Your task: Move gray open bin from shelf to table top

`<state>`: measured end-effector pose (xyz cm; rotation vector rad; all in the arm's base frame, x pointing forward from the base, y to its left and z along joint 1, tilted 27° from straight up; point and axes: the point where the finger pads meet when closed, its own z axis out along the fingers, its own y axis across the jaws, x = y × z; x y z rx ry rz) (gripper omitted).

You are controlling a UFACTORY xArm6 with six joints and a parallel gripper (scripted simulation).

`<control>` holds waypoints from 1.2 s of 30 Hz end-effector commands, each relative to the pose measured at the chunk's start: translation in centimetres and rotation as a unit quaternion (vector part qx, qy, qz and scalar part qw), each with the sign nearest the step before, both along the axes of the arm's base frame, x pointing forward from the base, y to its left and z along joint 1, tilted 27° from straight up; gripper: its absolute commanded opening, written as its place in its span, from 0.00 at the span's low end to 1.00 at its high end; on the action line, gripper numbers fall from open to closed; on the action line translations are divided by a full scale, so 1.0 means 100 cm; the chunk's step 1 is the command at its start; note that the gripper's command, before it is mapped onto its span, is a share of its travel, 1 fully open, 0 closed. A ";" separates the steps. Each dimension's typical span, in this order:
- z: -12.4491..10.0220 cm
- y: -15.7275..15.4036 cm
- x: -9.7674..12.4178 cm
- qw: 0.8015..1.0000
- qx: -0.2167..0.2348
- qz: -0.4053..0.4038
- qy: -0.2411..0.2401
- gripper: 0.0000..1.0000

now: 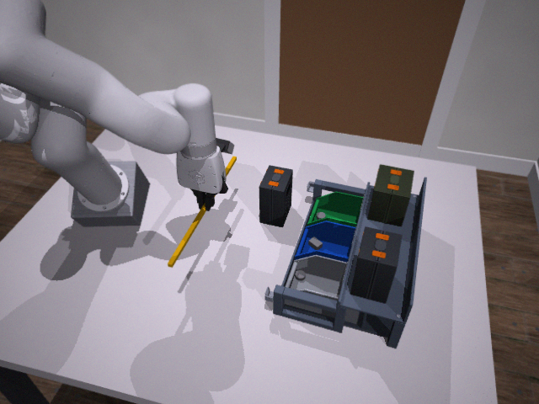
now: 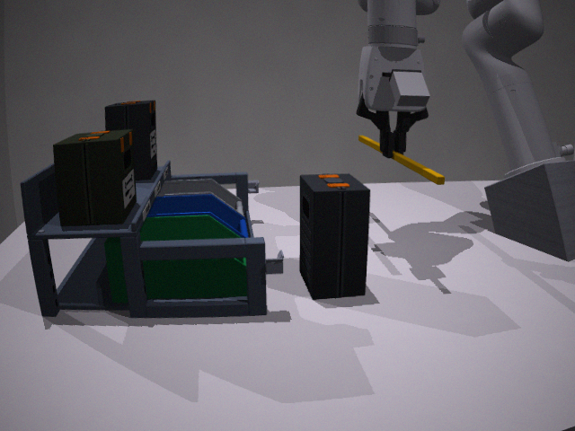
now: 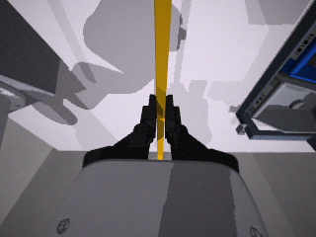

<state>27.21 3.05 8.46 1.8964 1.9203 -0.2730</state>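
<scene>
My gripper (image 1: 205,207) (image 2: 393,150) (image 3: 161,104) is shut on a long yellow bar (image 1: 187,238) (image 2: 418,169) (image 3: 163,39) and holds it level above the table, between the arm's base and the shelf. The gray open bin (image 1: 322,270) (image 2: 199,186) stands in the shelf (image 1: 306,296) (image 2: 199,249) at the near end in the top view, with a round gray part (image 1: 300,274) in it. Beside it stand the blue bin (image 1: 333,236) (image 2: 185,204) and the green bin (image 1: 339,204) (image 2: 185,229), open fronts toward the arm's side.
A dark case (image 1: 275,204) (image 2: 334,241) stands on the table in front of the shelf's green-bin end. A greenish case (image 1: 392,199) (image 2: 97,180) and a dark case (image 1: 376,269) (image 2: 139,139) stand on the raised rear deck. Small brackets (image 1: 268,295) (image 2: 275,265) stick out at the shelf's front corners.
</scene>
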 end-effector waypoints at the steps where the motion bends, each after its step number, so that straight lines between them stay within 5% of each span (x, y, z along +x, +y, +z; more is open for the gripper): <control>1: 0.000 0.000 0.002 1.000 0.001 0.000 -0.002 0.00; 36: -0.035 -0.016 0.009 1.000 0.001 0.000 -0.002 0.00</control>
